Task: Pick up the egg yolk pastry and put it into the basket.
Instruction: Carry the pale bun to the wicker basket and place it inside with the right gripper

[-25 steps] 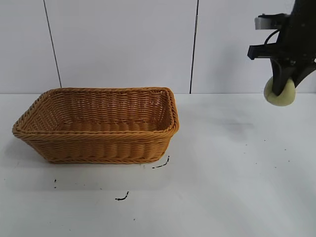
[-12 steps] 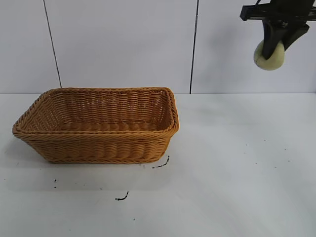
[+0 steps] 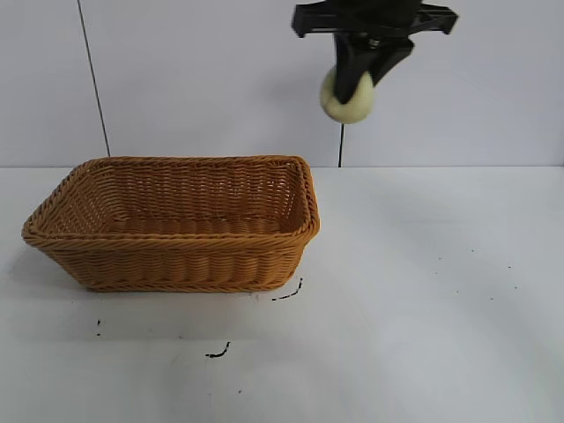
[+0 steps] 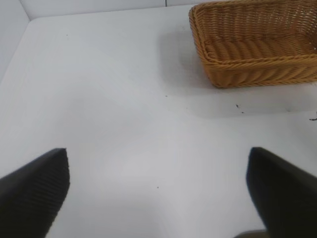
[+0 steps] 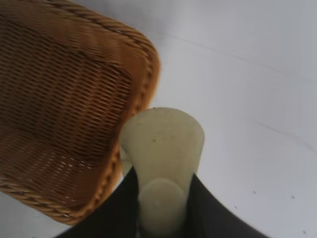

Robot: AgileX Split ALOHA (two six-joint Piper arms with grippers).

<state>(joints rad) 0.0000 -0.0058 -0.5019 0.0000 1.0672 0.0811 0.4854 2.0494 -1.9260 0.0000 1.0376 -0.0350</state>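
My right gripper (image 3: 352,84) is clamping the egg yolk pastry (image 3: 346,99) between its 2 fingers, hanging it high up in the air, above and just past the basket (image 3: 176,225)'s right end. My left gripper (image 4: 158,193) is sitting wide open, well away from the basket.

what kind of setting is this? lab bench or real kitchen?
Most likely a lab test bench, not a kitchen: a bare white table against plain white wall panels, with only a wicker basket set out and the right gripper holding an egg yolk pastry above it.
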